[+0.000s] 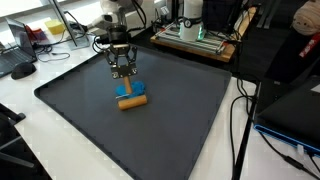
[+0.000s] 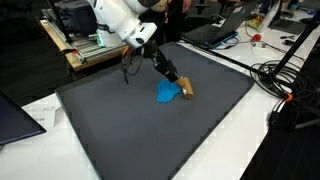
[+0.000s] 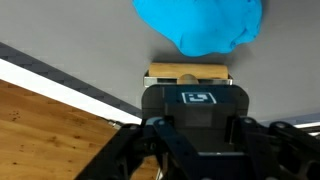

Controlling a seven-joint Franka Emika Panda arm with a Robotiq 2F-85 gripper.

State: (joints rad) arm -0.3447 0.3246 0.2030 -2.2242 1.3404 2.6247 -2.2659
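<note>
The wooden roller's handle is clamped in the narrowed jaws of the gripper; it should be held square, the blue lump [image 3: 200, 25] not snagged

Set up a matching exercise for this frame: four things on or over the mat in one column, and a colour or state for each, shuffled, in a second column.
Things:
1. gripper
2. roller
3. mat
4. soft lump next to the roller

Colour or state:
a. bright blue
b. shut
c. dark grey
d. light brown

Pairs: 1-b, 2-d, 3-c, 4-a
</note>
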